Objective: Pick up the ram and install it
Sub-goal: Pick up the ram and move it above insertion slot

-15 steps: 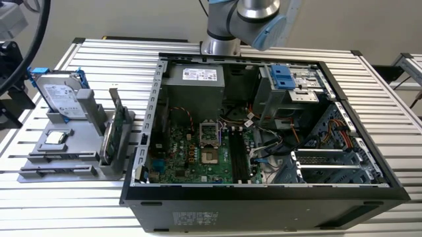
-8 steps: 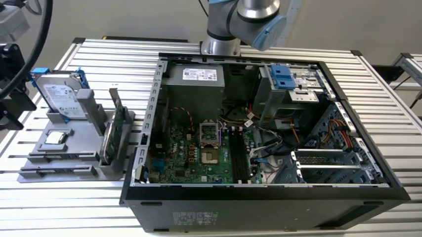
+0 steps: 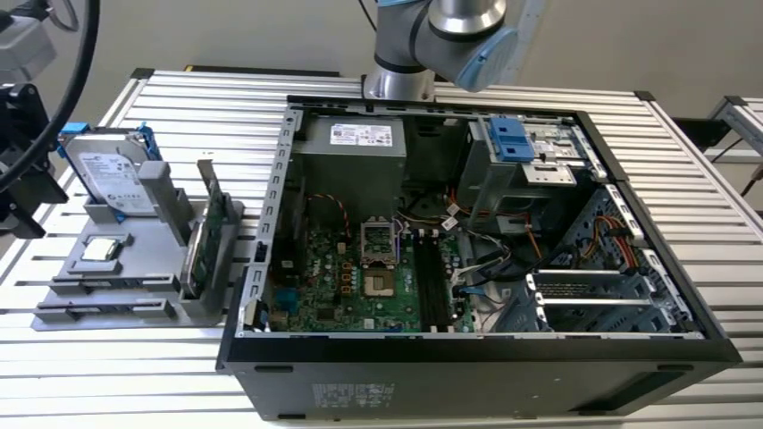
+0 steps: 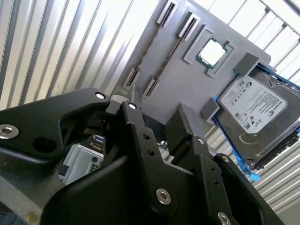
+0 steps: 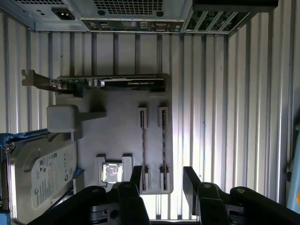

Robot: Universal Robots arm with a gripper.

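Two ram sticks stand edge-on in the long slots of a grey holder tray. They show as dark slim bars, one beside the other, and again in the second wrist view. My gripper hangs above the tray's edge, open, its black fingers apart with nothing between them. The gap lines up roughly with the second stick. In the second wrist view the gripper is well clear of the tray. The arm's black tool end sits at the exterior view's left edge.
The tray also carries a hard drive, a processor chip and a tall green card with a metal bracket. The open computer case, motherboard slots inside, stands at the exterior view's right of the tray on a ribbed metal table.
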